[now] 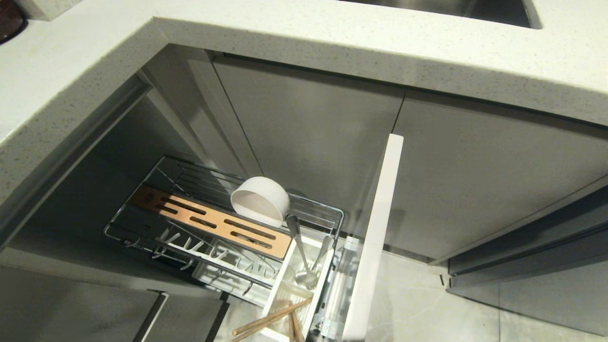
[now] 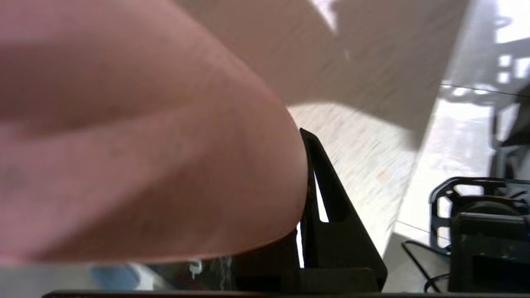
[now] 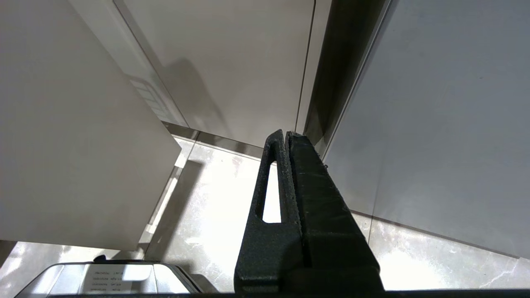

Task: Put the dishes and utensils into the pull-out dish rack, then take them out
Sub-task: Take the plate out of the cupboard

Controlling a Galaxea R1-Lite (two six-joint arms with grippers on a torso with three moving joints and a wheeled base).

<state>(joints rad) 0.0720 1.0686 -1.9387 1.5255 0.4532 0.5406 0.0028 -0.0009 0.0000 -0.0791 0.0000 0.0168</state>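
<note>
The pull-out dish rack (image 1: 190,176) stands drawn out under the counter, fixed to its pale drawer front (image 1: 375,237). An off-white bowl (image 1: 260,199) lies tipped on its side beside the slotted wooden strip (image 1: 213,222). A silver fork (image 1: 298,247) and wooden chopsticks (image 1: 270,320) stand in the white caddy (image 1: 279,285). Neither arm shows in the head view. In the left wrist view the pink plate (image 2: 145,145) fills most of the picture, with my left gripper (image 2: 304,165) shut on its rim; one black finger (image 2: 331,207) shows, the other is hidden. My right gripper (image 3: 286,134) is shut and empty.
A speckled countertop (image 1: 332,42) overhangs the rack, with the steel sink (image 1: 451,7) at the back. Grey cabinet doors (image 1: 475,180) close the right side. Pale floor tiles (image 1: 418,304) lie beside the drawer front. Black robot parts (image 2: 480,231) sit to one side of the plate.
</note>
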